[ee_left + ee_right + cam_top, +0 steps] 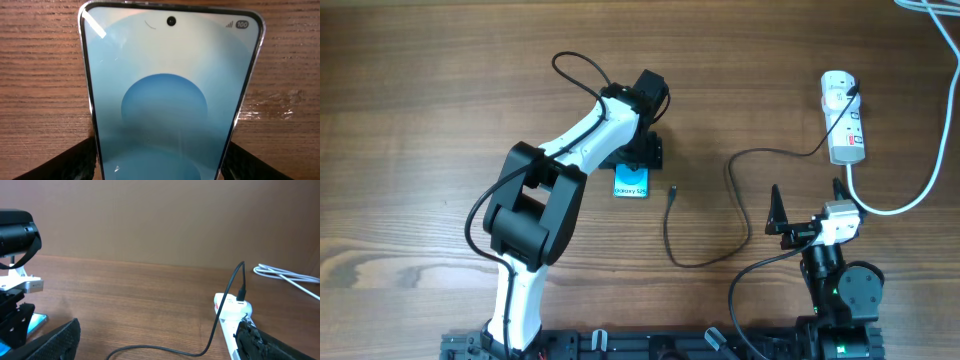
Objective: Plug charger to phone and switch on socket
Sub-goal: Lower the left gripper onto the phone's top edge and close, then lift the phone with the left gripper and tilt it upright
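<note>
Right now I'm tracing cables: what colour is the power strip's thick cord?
The power strip has a white cord; the overhead view shows it best.

The left arm (555, 190) lies slantwise over the desk (420, 100). The left pincer (640, 160) covers the far part of the phone (631, 184), with fingers (65, 165) against both long edges, so these sides are closed. Both ends of the phone are open. The charger (672, 192) tip lies just beside it on the right, not touching. Its cable loops over the wood between the phone and the right pincer (808, 208), whose jaws stand wide apart; a straight way crosses this loop. At the socket (842, 118) the plug takes the far end, and the white cord (910, 205) bends close past the right arm (840, 290). The far left of the desk is open wood.
</note>
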You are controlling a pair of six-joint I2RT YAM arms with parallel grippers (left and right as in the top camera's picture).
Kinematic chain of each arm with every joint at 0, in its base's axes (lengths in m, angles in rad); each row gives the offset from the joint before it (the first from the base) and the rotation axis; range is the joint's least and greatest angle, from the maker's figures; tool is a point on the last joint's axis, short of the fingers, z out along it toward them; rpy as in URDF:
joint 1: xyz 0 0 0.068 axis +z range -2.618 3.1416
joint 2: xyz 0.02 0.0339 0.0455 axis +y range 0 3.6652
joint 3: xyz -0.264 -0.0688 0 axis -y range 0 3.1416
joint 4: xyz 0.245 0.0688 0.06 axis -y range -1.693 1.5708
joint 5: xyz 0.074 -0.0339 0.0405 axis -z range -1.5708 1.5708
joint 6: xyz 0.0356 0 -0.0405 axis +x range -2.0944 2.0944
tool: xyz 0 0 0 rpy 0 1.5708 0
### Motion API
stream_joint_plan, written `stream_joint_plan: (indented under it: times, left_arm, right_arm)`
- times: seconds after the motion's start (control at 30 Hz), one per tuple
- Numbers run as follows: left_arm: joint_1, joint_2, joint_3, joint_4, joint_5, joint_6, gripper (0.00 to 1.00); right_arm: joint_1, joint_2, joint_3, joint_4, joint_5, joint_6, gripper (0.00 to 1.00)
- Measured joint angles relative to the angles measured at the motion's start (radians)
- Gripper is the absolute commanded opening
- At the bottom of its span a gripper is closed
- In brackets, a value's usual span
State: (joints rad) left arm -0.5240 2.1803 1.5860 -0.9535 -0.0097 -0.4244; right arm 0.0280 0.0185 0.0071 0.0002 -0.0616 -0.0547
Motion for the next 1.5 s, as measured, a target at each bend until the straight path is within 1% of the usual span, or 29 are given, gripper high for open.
stream_joint_plan:
  times: [0.27,0.67,0.83,0.97,1.07,1.27,1.4,1.5]
  left_arm:
    - [0.000,0.000,0.000,-0.003,0.003,-0.009,0.75]
    - [0.005,-0.003,0.000,-0.011,0.011,-0.012,0.74]
    - [0.020,-0.016,-0.015,-0.042,0.040,-0.017,0.74]
    - [0.041,-0.044,-0.026,-0.052,0.095,-0.023,0.73]
    - [0.055,-0.077,-0.026,-0.053,0.146,-0.024,0.73]
    - [0.092,-0.146,-0.026,-0.073,0.339,-0.026,0.73]
    - [0.130,-0.188,-0.026,-0.084,0.514,-0.027,0.74]
    - [0.159,-0.216,-0.026,-0.087,0.689,-0.027,0.74]
  right_arm:
    - [0.000,0.000,0.000,0.000,0.000,0.000,1.00]
    - [0.000,0.000,0.000,0.000,0.000,0.000,1.00]
    - [0.000,0.000,0.000,0.000,0.000,0.000,1.00]
    - [0.000,0.000,0.000,0.000,0.000,0.000,1.00]
    - [0.000,0.000,0.000,0.000,0.000,0.000,1.00]
    - [0.000,0.000,0.000,0.000,0.000,0.000,1.00]
    - [0.000,0.000,0.000,0.000,0.000,0.000,1.00]
    - [0.000,0.000,0.000,0.000,0.000,0.000,1.00]
